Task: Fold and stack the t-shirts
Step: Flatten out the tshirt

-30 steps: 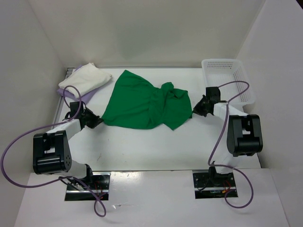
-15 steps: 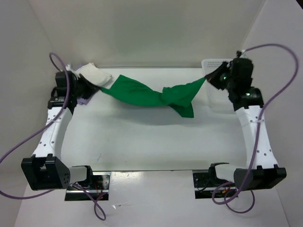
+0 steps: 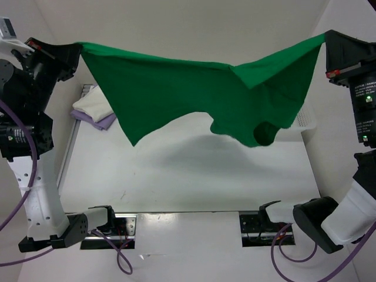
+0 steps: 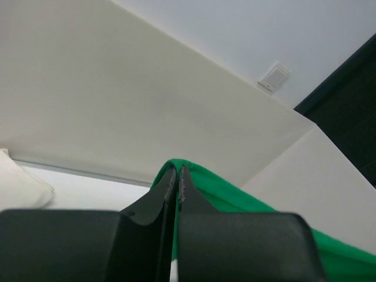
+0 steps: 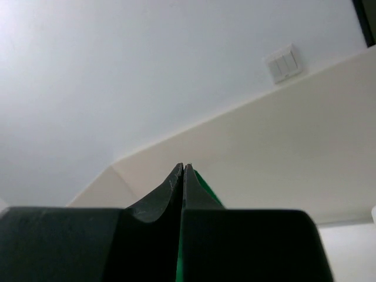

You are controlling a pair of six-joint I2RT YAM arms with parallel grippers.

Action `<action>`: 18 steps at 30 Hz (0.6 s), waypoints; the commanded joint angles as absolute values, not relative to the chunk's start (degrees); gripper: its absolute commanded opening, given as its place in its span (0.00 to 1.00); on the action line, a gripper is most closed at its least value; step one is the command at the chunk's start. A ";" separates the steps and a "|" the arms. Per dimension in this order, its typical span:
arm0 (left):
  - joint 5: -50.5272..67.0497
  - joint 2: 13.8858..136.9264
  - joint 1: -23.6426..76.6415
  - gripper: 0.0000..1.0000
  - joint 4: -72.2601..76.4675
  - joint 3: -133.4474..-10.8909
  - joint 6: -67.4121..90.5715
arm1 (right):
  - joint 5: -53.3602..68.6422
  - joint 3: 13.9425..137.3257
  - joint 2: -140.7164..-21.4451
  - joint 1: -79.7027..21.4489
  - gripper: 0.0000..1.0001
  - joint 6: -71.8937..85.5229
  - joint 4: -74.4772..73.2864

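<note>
- Well, the green shirt hangs in the air above the table, stretched wide between both arms.
- Left gripper is pinched on the shirt's left top corner; from the left wrist its two fingers are pressed together with green cloth coming out at the tips.
- Right gripper is clamped on the shirt's right top corner; from the right wrist its fingers are closed tight, and a sliver of green shows just beside them.
- Between the two held corners the top edge of the green shirt sags a little in the middle.
- Its lower edge is uneven: a point hangs down on the left part, and a bunched part with a round opening hangs low on the right.
- None of the green shirt touches the table; its shadow lies on the white surface below.
- Behind the green shirt's left part, at the far left corner of the table, a white shirt lies folded on top of a lavender shirt, whose edge peeks out underneath.
- Behind the green shirt's right part, a white basket is mostly hidden; only its near rim shows.
</note>
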State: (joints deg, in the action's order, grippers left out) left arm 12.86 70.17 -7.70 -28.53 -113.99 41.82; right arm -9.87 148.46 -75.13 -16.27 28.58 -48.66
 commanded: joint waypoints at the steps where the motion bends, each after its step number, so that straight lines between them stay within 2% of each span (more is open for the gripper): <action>1: 10.03 72.68 -8.09 0.00 -28.93 -112.95 40.25 | -12.75 149.50 -82.07 -16.96 0.00 26.37 -47.56; 6: 8.61 74.08 -8.09 0.00 -21.47 -96.55 40.95 | -10.37 145.99 -91.11 -16.96 0.00 25.05 -42.36; 12: 6.33 80.13 -7.47 0.00 -16.79 -88.77 40.96 | -5.29 141.33 -102.55 -12.93 0.00 24.25 -39.11; 15: 6.33 85.75 -6.86 0.00 -14.60 -89.46 42.09 | -1.33 147.11 -111.51 -10.81 0.00 25.40 -40.24; 18: 7.81 91.29 -6.86 0.00 -13.45 -92.45 43.67 | -0.79 158.79 -119.87 -10.28 0.00 26.02 -44.02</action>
State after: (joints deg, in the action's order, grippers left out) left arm 7.33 89.36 -7.18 -20.78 -87.66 42.41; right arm -2.87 148.46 -119.61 -11.29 25.74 -44.21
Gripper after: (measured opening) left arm 0.011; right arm 0.004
